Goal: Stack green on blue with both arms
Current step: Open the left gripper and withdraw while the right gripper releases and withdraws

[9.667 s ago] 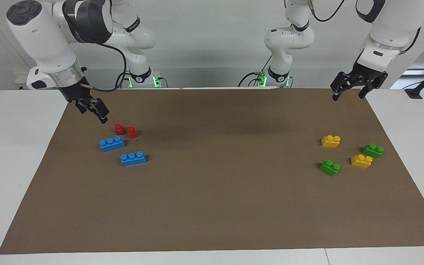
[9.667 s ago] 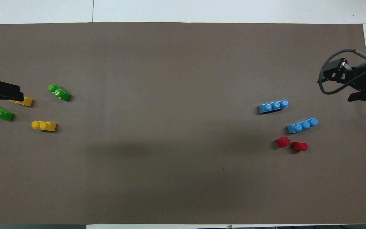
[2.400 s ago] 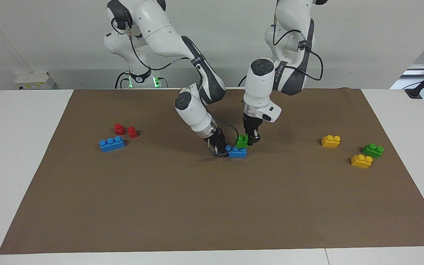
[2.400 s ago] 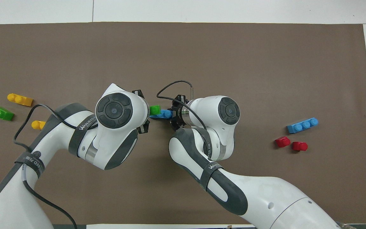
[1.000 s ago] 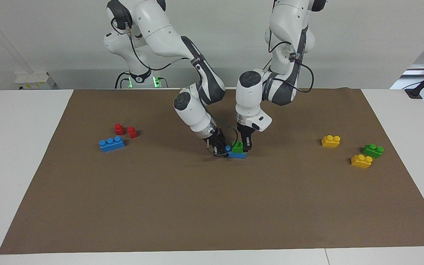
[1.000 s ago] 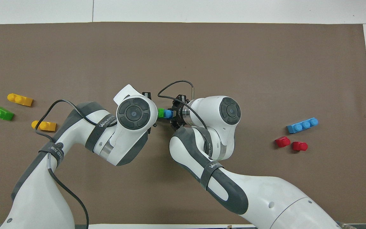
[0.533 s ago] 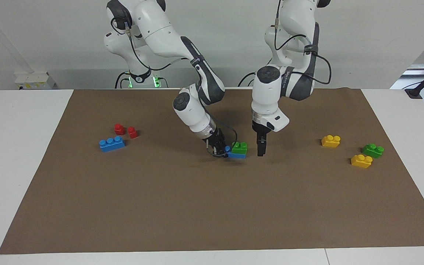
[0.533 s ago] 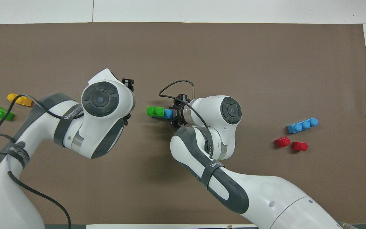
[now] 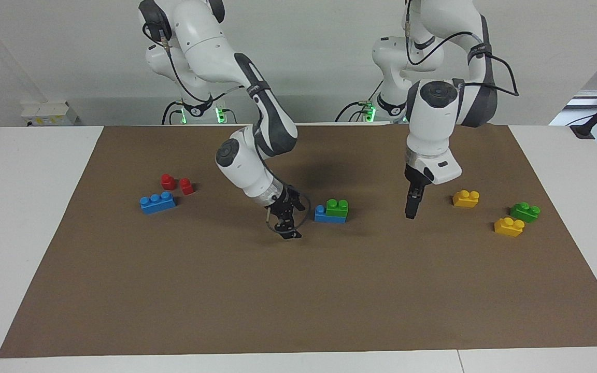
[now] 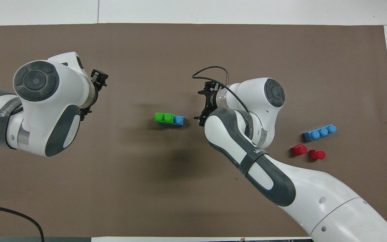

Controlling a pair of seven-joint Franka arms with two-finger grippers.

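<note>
A green brick (image 9: 337,207) (image 10: 164,117) sits on a blue brick (image 9: 329,217) (image 10: 179,120) in the middle of the brown mat, covering two of its studs; one blue stud shows toward the right arm's end. Nothing holds the stack. My right gripper (image 9: 287,224) (image 10: 203,106) hangs low over the mat beside the stack's blue end, open and holding nothing. Toward the left arm's end, my left gripper (image 9: 410,212) is open and points down over bare mat between the stack and the yellow bricks.
A second blue brick (image 9: 157,202) (image 10: 319,132) and two red pieces (image 9: 168,181) (image 9: 186,186) lie toward the right arm's end. Two yellow bricks (image 9: 466,198) (image 9: 509,226) and another green brick (image 9: 525,212) lie toward the left arm's end.
Both grippers have let go of the bricks and drawn apart, each toward its own arm's end of the table. The green brick stays seated on the blue one.
</note>
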